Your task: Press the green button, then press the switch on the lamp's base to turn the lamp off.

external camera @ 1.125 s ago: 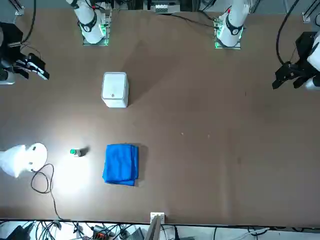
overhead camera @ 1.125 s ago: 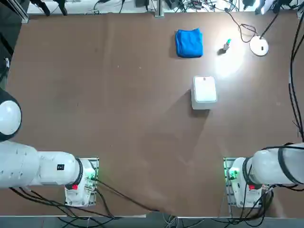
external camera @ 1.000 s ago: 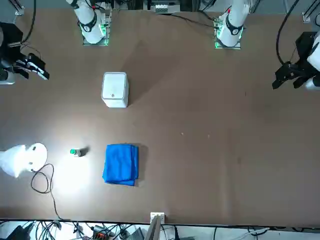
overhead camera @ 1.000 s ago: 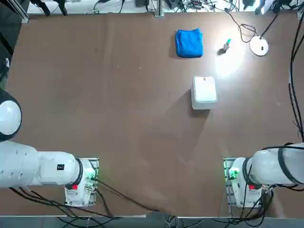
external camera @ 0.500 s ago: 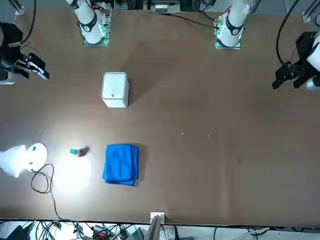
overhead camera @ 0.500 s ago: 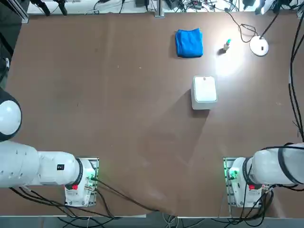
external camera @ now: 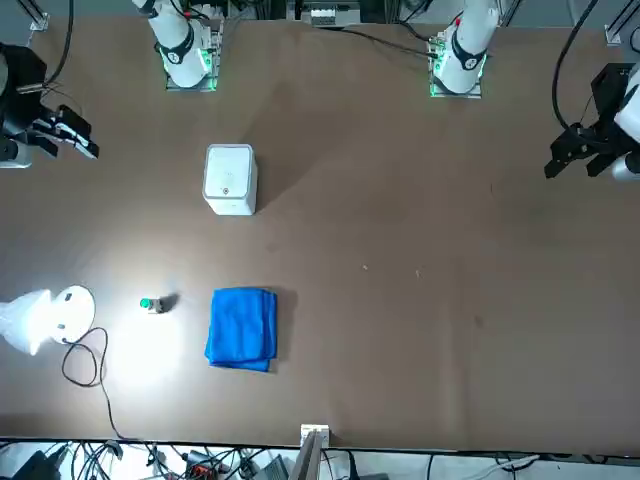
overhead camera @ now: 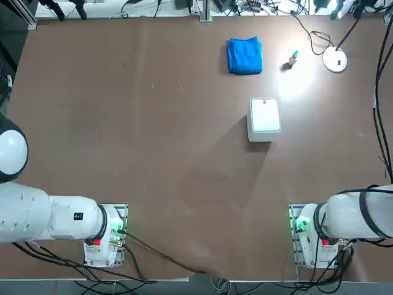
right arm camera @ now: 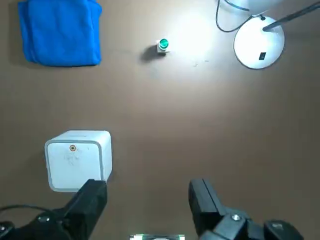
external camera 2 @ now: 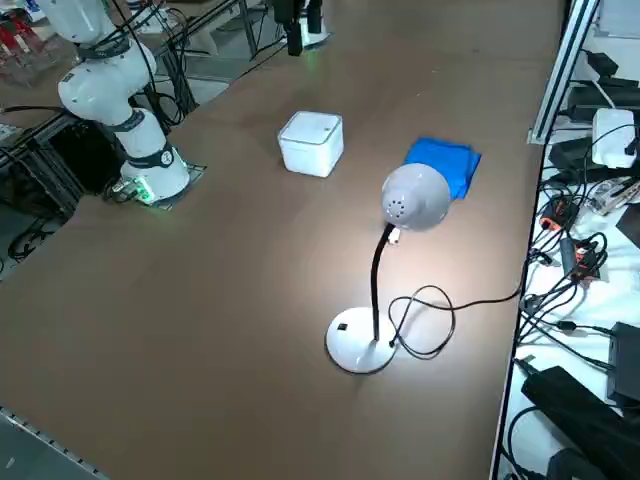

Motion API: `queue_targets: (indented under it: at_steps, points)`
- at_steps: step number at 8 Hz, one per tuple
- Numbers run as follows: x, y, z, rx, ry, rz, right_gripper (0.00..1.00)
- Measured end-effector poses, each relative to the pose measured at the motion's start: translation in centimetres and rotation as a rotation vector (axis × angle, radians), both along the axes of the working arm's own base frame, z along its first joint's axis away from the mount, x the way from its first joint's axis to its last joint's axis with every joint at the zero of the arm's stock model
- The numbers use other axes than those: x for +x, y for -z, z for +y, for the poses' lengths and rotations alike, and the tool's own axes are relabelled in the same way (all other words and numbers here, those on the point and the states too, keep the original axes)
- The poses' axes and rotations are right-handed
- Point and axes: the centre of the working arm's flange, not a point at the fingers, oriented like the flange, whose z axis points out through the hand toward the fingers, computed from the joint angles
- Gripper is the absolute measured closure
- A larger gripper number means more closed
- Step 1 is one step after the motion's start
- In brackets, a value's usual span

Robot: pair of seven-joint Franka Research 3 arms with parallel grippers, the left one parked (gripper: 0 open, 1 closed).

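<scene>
High above the table, we see the right gripper pointing straight down, jaws wide open and empty, well apart from the green button.

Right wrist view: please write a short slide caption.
Open tool above white box; green button and lit lamp's base beyond.

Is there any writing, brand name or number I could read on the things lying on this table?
None is readable.
White rounded box: a small round mark on top, no letters to make out.
Parked left arm's white casing: a small dark label, too small to read.
Flat round white lamp base: only a dark square switch, no text.
Folded blue cloth and tiny green-capped button: no markings.
</scene>
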Motion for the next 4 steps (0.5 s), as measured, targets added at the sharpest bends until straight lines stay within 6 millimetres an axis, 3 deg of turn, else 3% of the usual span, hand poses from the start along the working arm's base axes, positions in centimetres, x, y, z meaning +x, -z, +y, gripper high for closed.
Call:
queue_targets:
  at_steps: [3,4]
  points:
    - [0.4,1.1,-0.5,0.000,0.011,0.027,0.05]
    - [0.5,1.5,-0.6,0.000,0.011,0.047,0.15]
